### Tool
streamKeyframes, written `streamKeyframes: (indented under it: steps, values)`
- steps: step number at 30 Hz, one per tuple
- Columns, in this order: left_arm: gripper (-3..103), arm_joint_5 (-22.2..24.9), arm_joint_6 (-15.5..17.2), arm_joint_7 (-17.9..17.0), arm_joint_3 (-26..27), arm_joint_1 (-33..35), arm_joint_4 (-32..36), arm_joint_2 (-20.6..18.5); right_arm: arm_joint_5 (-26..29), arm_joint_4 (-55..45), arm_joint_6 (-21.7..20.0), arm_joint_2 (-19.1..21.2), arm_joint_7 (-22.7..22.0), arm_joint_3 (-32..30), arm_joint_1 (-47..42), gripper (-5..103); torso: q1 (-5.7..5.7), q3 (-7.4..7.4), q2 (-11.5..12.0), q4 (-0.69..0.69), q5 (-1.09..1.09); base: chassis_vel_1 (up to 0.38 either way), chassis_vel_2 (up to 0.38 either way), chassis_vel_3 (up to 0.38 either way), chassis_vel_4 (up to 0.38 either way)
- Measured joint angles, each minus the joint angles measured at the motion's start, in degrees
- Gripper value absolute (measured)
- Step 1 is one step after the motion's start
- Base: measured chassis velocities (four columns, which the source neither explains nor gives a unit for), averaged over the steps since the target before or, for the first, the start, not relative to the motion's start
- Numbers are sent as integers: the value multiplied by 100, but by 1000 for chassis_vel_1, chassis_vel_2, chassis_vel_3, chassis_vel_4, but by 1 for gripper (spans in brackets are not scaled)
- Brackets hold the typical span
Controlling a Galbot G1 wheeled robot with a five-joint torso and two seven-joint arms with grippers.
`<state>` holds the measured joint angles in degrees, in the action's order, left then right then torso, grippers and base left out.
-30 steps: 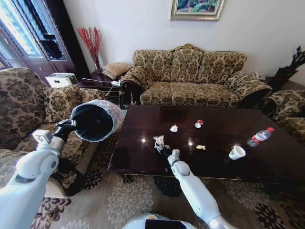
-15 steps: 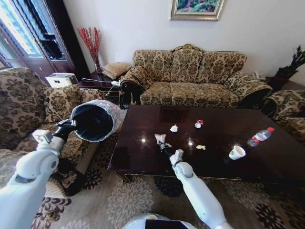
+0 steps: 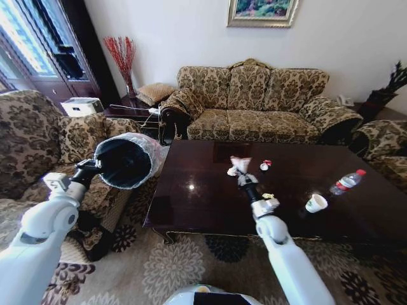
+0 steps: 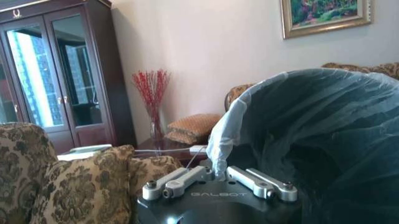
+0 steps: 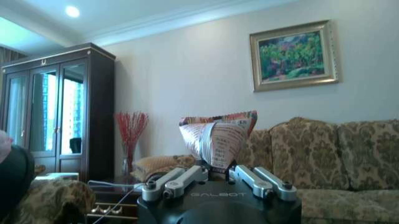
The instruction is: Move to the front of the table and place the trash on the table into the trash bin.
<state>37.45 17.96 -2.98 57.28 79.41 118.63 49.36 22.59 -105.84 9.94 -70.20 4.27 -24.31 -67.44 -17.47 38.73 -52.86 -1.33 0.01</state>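
Your right gripper (image 3: 241,173) pinches the snack wrapper (image 3: 240,164) and holds it up above the middle of the surface (image 3: 191,210). In the right wrist view the wrapper (image 5: 218,140) stands upright between the pressed fingers (image 5: 181,179). Your left gripper (image 3: 95,166) is closed on the bagged rim of the bin (image 3: 127,159), which hangs tilted beside the surface's left end, mouth facing you. On the surface lie the crumpled paper (image 3: 232,171) near the wrapper, a red-and-white scrap (image 3: 265,165), a yellowish bit (image 3: 268,196), the cup (image 3: 315,203) and the bottle (image 3: 347,182) toward the right end.

Bare table (image 3: 191,190) lies beside the tilted bin (image 3: 127,160).
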Motion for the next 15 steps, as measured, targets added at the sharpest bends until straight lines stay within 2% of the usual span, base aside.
streamKeyframes:
  steps: [10, 15]
  values:
    - [0, 3, 0, -2, 4, 10, 11, 4, 177, -342, -206, 85, -173, -153, 1, 9, 0, 0, 0, 0, -1, 0, 0, 0, 0]
    - [0, 175, 161, -64, 140, 311, 479, 105, 230, -384, -266, 122, -188, -127, 74, 9, 0, 0, 0, -2, -1, 0, 0, 0, 0]
